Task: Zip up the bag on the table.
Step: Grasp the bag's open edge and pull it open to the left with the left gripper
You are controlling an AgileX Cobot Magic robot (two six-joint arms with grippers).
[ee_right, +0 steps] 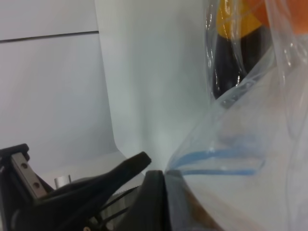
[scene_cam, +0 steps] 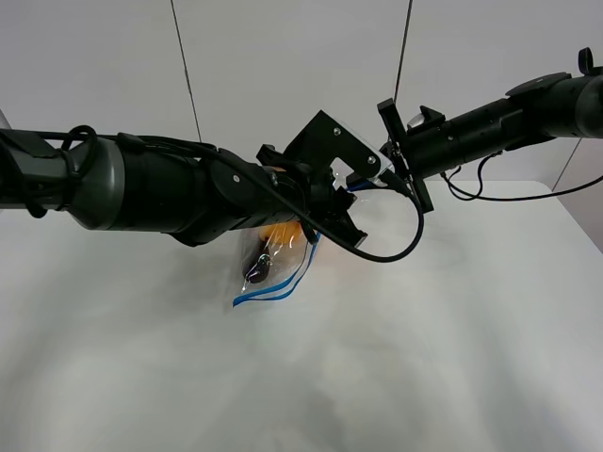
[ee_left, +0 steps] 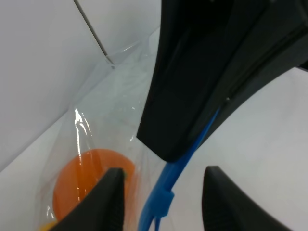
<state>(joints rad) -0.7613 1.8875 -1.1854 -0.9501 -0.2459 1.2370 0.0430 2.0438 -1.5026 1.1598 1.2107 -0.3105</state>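
Note:
The clear bag [scene_cam: 273, 256] hangs between my two grippers above the white table [scene_cam: 424, 358]. An orange [scene_cam: 281, 233] and a dark eggplant [scene_cam: 257, 271] show through it, and its blue zipper strip [scene_cam: 283, 287] loops below. My right gripper [scene_cam: 367, 182] is shut on the bag's upper corner, seen in the right wrist view [ee_right: 155, 174] pinching the plastic beside the blue strip [ee_right: 216, 156]. My left gripper [scene_cam: 325, 226] sits just below it. In the left wrist view [ee_left: 163, 173] its fingers stand apart with the blue zipper strip [ee_left: 166, 185] between them and the orange [ee_left: 89, 180] beside.
Two thin seams run down the grey back wall. A black cable [scene_cam: 405, 240] loops below the right wrist. The table's far right edge [scene_cam: 575, 212] lies behind the right arm.

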